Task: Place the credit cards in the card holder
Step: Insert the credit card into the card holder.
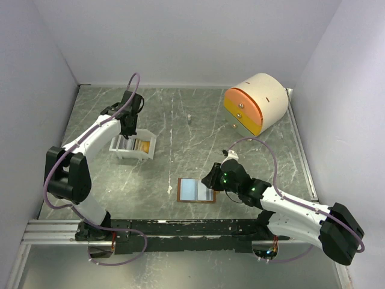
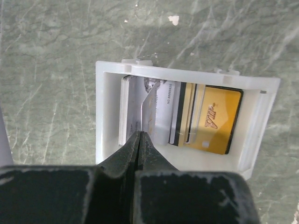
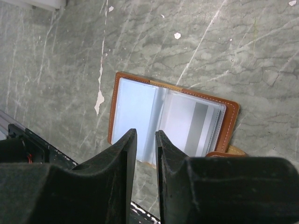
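Observation:
The white tray (image 2: 187,74) holds several credit cards standing on edge: a gold-yellow one (image 2: 217,119) at the right, dark and pale ones beside it, and a silver-grey card (image 2: 149,105) tilted at the left. My left gripper (image 2: 140,134) is shut on the upper edge of that silver-grey card, inside the tray (image 1: 147,154). The card holder (image 1: 196,190) lies open on the table, brown rim up, pale pockets showing. A pale card with a grey stripe (image 3: 198,126) shows in its right pocket. My right gripper (image 3: 145,134) hovers over the holder, open by a narrow gap and holding nothing.
A cream-and-orange round drawer unit (image 1: 255,103) stands at the back right. A small white object (image 1: 189,118) lies on the table behind the holder. The black rail (image 1: 180,229) with the arm bases runs along the near edge. Grey walls close in on three sides.

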Motion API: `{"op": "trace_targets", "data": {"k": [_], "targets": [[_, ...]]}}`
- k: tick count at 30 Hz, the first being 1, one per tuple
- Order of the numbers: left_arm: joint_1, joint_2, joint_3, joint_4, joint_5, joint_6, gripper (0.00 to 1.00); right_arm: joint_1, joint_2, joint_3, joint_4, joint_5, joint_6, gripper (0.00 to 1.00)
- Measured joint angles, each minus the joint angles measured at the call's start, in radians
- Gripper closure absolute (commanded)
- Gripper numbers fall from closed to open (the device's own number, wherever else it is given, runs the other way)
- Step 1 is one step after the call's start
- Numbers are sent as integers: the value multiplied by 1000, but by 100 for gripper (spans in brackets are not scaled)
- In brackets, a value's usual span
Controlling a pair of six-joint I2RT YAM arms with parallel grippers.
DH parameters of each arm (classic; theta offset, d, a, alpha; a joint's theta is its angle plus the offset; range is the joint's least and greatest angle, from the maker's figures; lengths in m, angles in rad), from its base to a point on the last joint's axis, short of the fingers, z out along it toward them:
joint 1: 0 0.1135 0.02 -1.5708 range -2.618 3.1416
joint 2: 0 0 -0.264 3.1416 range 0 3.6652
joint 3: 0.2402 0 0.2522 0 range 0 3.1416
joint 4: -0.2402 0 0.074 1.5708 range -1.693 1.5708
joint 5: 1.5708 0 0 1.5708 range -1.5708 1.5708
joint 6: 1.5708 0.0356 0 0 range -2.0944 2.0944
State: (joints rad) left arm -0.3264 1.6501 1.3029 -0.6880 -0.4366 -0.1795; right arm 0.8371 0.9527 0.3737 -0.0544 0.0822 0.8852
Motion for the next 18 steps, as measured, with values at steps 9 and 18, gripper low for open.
{"op": "trace_targets", "data": {"k": [9, 18], "targets": [[0, -106, 26, -16, 117, -35, 93, 0, 26, 84, 8, 0, -8, 77], [0, -295, -15, 14, 349, -110, 93, -6, 55, 116, 108, -81, 15, 73]]}}
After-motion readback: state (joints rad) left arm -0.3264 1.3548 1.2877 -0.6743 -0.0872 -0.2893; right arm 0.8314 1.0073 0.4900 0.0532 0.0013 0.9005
